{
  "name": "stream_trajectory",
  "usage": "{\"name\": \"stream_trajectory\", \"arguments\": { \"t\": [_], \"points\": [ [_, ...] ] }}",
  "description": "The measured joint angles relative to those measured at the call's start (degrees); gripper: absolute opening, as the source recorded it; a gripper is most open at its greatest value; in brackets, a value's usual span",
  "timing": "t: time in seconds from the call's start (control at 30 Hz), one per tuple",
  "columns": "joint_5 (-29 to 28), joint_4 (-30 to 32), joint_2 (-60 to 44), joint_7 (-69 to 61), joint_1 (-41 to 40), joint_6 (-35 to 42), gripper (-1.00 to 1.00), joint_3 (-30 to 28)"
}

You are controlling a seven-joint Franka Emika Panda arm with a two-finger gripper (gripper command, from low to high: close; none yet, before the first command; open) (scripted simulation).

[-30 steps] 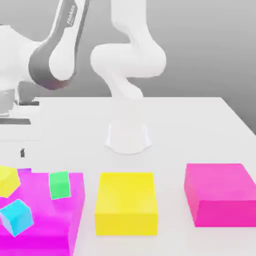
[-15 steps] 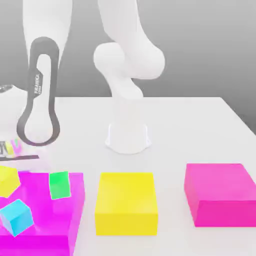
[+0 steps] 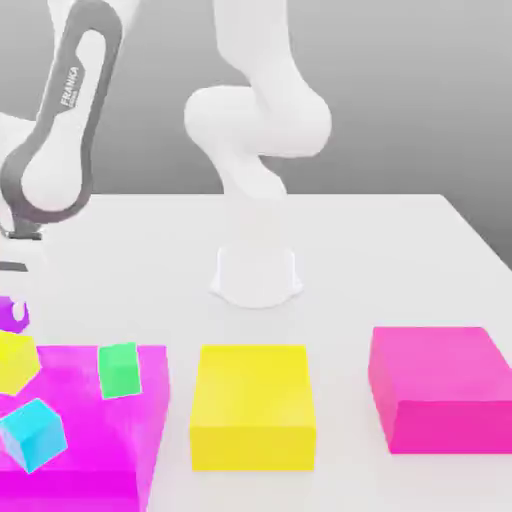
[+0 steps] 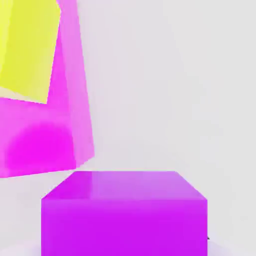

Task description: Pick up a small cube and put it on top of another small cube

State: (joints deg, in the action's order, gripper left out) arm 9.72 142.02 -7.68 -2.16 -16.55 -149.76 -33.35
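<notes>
At the exterior view's far left edge my gripper (image 3: 11,305) is shut on the small purple cube (image 3: 14,316). The cube hangs just above a small yellow cube (image 3: 13,362), which lies tilted on the big translucent magenta block (image 3: 100,445). In the hand view the purple cube (image 4: 125,215) sits close up, level, with the yellow cube (image 4: 27,47) and the magenta block (image 4: 47,135) beyond it. A small green cube (image 3: 118,369) and a small cyan cube (image 3: 33,434) also rest on that block.
A large yellow block (image 3: 252,405) lies in the middle front and another magenta block (image 3: 440,388) at the exterior view's right. The arm's white base (image 3: 256,275) stands behind them on the white table (image 3: 400,260).
The gripper has shut on the purple cube. The cube has shifted from behind the magenta block toward the exterior view's left and a little upward. The arm's link has swung from nearly upright to a diagonal lean.
</notes>
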Motion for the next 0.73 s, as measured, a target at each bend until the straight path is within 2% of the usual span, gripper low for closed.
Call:
{"name": "stream_trajectory", "arguments": {
  "t": [0.17,0.4,0.47,0.57,0.6,0.73],
  "points": [
    [-1.80,-7.73,0.51,13.36,4.50,7.63,-1.00,0.79],
    [-4.66,-15.60,1.54,26.32,12.49,16.80,-1.00,5.09],
    [-5.29,-15.32,1.37,25.54,15.43,17.13,-1.00,6.92],
    [-2.48,-13.81,-3.05,22.99,15.31,12.00,-1.00,8.29],
    [-1.59,-13.39,-4.38,22.33,15.09,10.43,1.00,8.61],
    [-1.59,-13.39,-4.38,22.33,15.09,10.43,1.00,8.61]
  ]
}}
